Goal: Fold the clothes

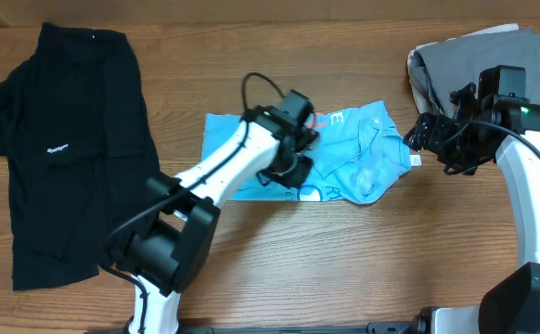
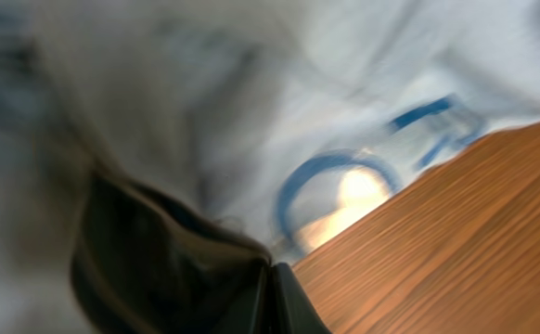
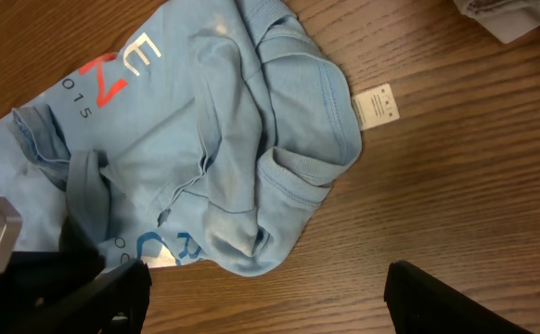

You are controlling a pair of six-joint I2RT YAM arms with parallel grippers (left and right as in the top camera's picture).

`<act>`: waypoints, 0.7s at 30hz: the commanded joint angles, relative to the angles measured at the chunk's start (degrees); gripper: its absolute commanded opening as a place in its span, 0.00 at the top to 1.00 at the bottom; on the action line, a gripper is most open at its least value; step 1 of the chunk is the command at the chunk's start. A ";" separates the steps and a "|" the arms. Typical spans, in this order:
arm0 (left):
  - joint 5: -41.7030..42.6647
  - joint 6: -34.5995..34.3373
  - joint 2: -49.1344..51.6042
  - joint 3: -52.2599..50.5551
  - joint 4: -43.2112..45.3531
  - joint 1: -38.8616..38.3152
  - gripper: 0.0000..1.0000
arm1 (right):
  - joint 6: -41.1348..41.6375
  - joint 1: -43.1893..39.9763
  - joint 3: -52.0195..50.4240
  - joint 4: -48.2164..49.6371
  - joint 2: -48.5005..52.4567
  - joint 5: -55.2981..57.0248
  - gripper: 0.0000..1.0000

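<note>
place: robotics lab bench | evidence: white-and-black robot arm point(image 1: 216, 165) near left, second white-and-black robot arm point(image 1: 534, 213) near right | base: brown wood-grain surface point(image 1: 363, 269)

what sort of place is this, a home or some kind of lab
Most likely a robotics lab or test bench, not a home: white robot arms, the left arm and the right arm, stand at a wooden table, with a black shirt, a light blue T-shirt and grey garments laid out.
</note>
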 commanded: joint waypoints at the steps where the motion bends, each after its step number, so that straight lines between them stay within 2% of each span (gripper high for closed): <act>1: 1.49 -3.80 0.31 -0.46 4.55 -4.17 0.96 | -0.44 0.33 -0.22 0.02 0.07 0.52 0.15; 3: 1.86 -4.68 0.31 -0.46 6.16 -5.42 0.95 | -0.44 0.33 -0.24 -0.13 0.07 0.55 0.15; 4: 2.36 -5.03 0.31 -0.44 7.04 -6.32 0.86 | -0.46 0.33 -0.22 -0.24 0.07 0.55 0.15; 5: 2.36 -5.05 0.31 -0.44 7.06 -6.67 0.82 | -0.46 0.31 -0.22 -0.31 0.07 0.55 0.15; 7: 2.58 -5.09 0.28 -0.37 6.49 -6.84 0.62 | -0.46 0.33 -0.22 -0.33 0.07 0.55 0.15; 9: 2.51 -5.75 0.28 0.42 4.55 -6.51 0.55 | -0.46 0.33 -0.22 -0.33 0.07 0.55 0.15; 15: 1.70 -9.51 -0.04 6.93 -0.76 -0.28 0.51 | -0.46 0.33 -0.22 -0.33 0.07 0.55 0.15; 19: 0.52 -11.85 -0.02 8.94 1.79 6.80 0.43 | -0.46 0.33 -0.22 -0.22 0.07 0.57 0.15; 21: -1.31 -12.55 0.22 8.90 3.63 9.29 0.46 | -0.46 0.33 -0.22 -0.07 0.07 0.57 0.15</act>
